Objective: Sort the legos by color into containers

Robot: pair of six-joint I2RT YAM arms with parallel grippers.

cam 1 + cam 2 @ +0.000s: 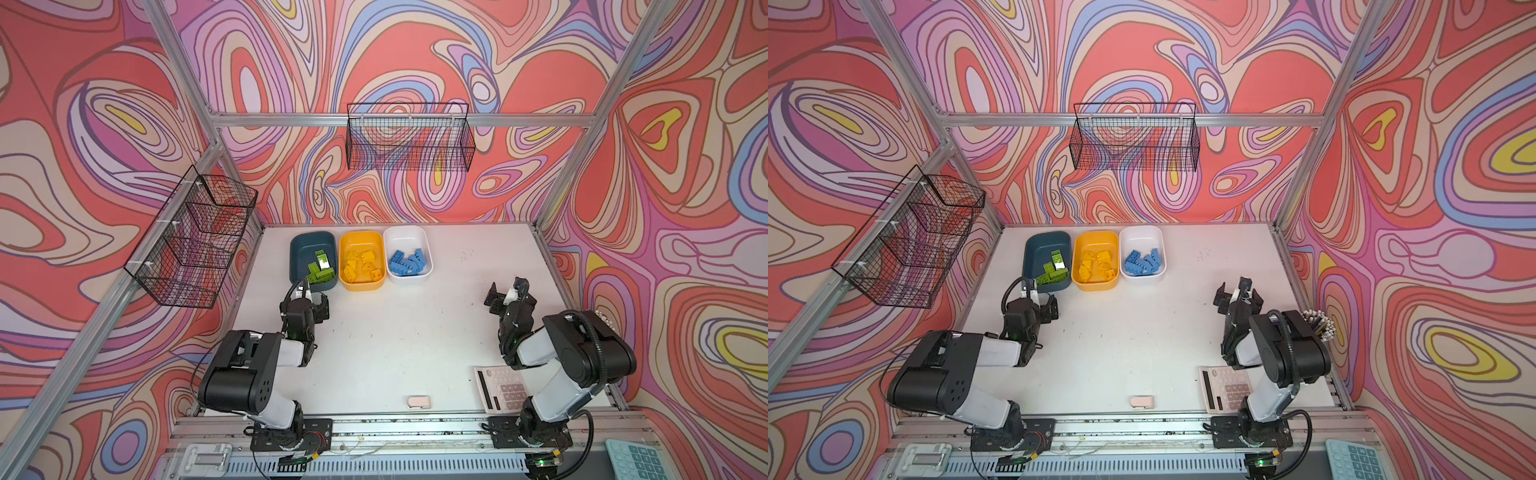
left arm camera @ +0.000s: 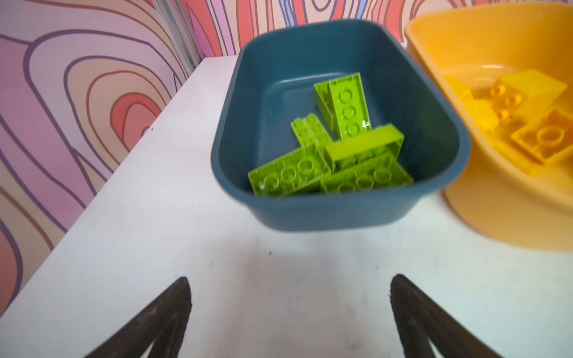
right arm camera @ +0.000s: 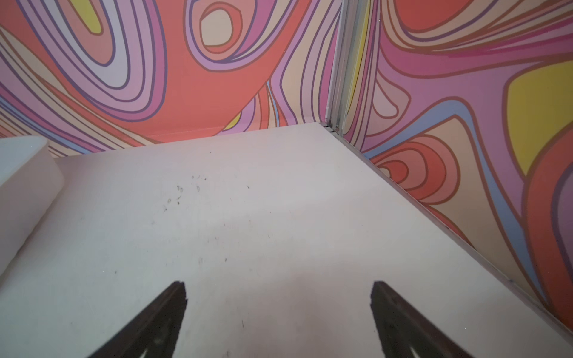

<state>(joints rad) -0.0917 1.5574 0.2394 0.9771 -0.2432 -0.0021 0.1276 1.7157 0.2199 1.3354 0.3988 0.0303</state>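
Three containers stand in a row at the back of the table. The teal tub (image 1: 305, 245) (image 2: 341, 214) holds lime green legos (image 1: 320, 268) (image 2: 331, 155). In the yellow tub (image 1: 360, 237) (image 2: 483, 217) lie yellow legos (image 1: 363, 264), and in the white tub (image 1: 405, 237) (image 3: 21, 186) blue legos (image 1: 409, 262). My left gripper (image 1: 311, 293) (image 2: 290, 282) hangs open and empty just in front of the teal tub. Over bare table at the right, my right gripper (image 1: 507, 291) (image 3: 279, 286) is open and empty, apart from the white tub.
A pink calculator (image 1: 500, 388) lies by the right arm's base, and a small pale pink object (image 1: 419, 402) sits at the front edge. Black wire baskets hang on the back wall (image 1: 409, 137) and the left wall (image 1: 195, 237). A teal calculator (image 1: 636, 459) lies off the table.
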